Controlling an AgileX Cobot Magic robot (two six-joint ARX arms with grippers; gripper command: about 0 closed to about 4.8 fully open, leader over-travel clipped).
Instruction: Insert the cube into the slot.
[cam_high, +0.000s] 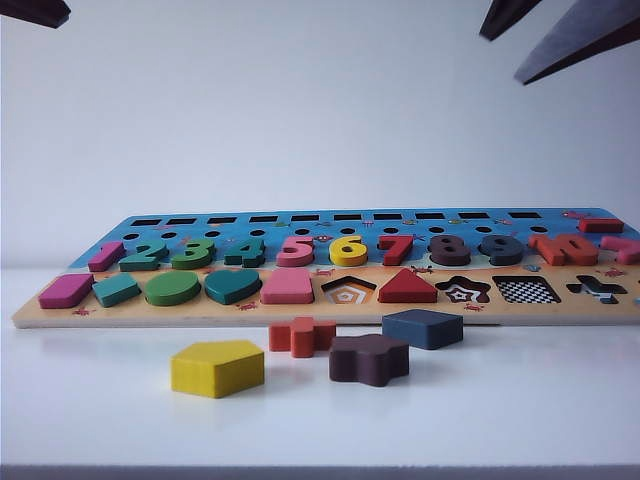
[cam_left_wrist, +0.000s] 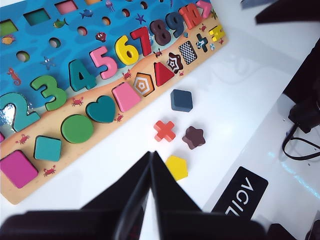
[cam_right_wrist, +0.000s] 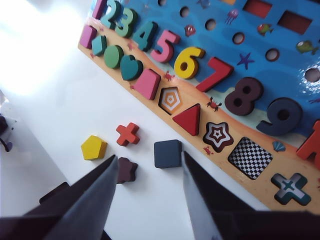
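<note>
writing: the only readable print off the board is white "AGIL" on a black plate (cam_left_wrist: 240, 196) past the table's edge, rest cut off. The puzzle board (cam_high: 150, 312) has chunky number pieces 1 to 10 sitting in its blue part.

cube: flat dark navy block (cam_high: 422, 328), roughly square with soft corners, plain top, no markings. It lies loose on the white table (cam_high: 520, 400) just in front of the board's front edge, not touching it, about level with the red triangle.

slot: square cut-out (cam_high: 526, 290) with a black-and-white checkered floor, in the board's front row toward its right end, between the star cut-out (cam_high: 462, 290) and the cross cut-out (cam_high: 597, 288). Nothing in it.

board front row: from the left end, a magenta, a teal, a green circle, a teal heart and a pink piece are seated, then an open pentagon cut-out (cam_high: 348, 290), then a seated red triangle (cam_high: 406, 287).

loose pieces: yellow pentagon (cam_high: 217, 367) nearest the table's front edge, orange-red cross (cam_high: 301, 336), dark brown star block (cam_high: 369, 359) just beside the cube.

left gripper: (cam_left_wrist: 151, 156) fingers pressed together to a point, holding nothing, up above the table near the yellow pentagon.

right gripper: (cam_right_wrist: 148, 161) fingers spread apart, nothing between them, hovering above the cube.
</note>
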